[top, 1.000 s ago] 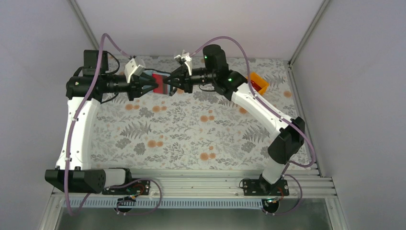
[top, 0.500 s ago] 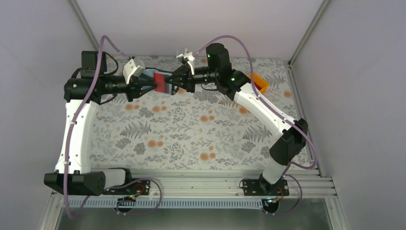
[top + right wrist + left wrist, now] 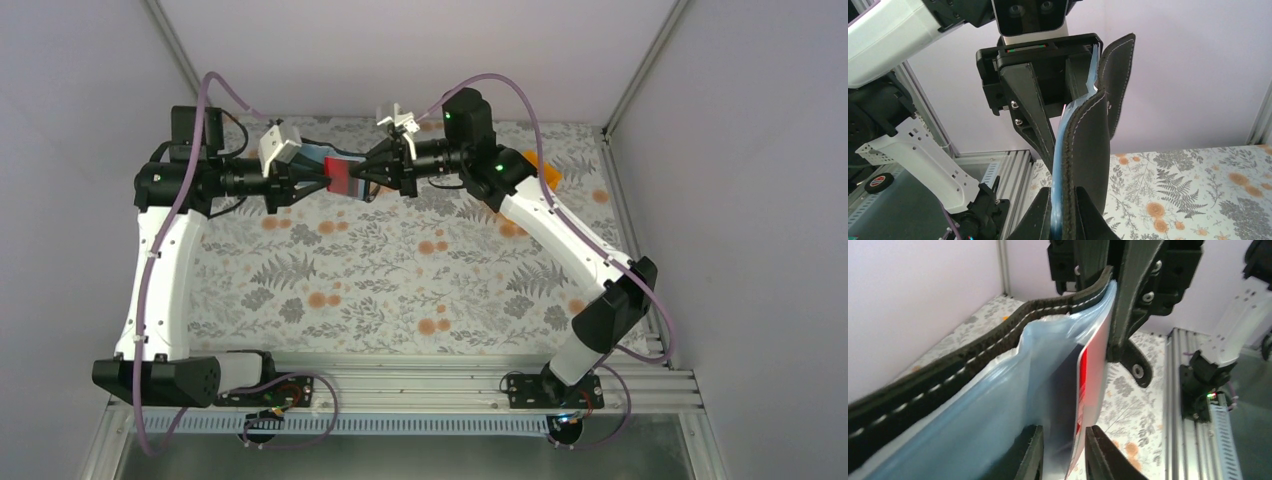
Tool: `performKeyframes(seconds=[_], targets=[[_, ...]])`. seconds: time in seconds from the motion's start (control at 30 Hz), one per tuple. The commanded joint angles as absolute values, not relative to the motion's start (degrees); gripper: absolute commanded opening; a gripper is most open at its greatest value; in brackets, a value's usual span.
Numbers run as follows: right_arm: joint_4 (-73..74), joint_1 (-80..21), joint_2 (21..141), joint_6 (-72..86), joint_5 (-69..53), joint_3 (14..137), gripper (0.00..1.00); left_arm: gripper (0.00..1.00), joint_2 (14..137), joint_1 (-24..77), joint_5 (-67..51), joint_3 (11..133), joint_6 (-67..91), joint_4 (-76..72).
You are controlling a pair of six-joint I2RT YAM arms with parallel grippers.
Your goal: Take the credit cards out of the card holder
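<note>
Between the closing fingers of the left gripper (image 3: 1064, 446), held up in midair: the edge of a red credit card (image 3: 1082, 365), together with a fold of grey-blue pocket lining. Opposite, the right gripper (image 3: 1064, 212), clamped on the black leather edge of the card holder (image 3: 1093, 145), open between the two. Judged mid-extraction, the card showing but not yet free of its pocket. Next: close the left gripper, then open the right one and let go to take a new grip. Below, well apart, a floral-patterned table (image 3: 400, 270); an orange bin (image 3: 547, 172) at its far right; pale walls (image 3: 420, 50) all round.
</note>
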State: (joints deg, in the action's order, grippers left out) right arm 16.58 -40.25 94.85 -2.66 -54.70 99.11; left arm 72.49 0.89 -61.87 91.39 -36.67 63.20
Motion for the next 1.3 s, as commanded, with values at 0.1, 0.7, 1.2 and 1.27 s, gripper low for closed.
performKeyframes(seconds=[0.1,0.7,1.2,1.27], targets=[[15.91,-41.13,94.83,-2.96,-59.56,101.65,0.04,0.09,72.49,3.55,-73.45,91.68,-41.94,64.44],[18.54,-40.69,91.05,-7.33,-59.22,94.95,0.54,0.02,72.6,2.55,-75.48,92.33,-45.57,69.32],[19.25,-40.08,89.33,-8.15,-57.65,93.3,0.56,0.02,72.43,2.55,-74.47,91.93,-48.35,71.6],[19.54,-40.08,89.5,-8.28,-57.93,93.51,0.52,0.02,72.5,2.55,-74.77,92.06,-49.07,72.22]])
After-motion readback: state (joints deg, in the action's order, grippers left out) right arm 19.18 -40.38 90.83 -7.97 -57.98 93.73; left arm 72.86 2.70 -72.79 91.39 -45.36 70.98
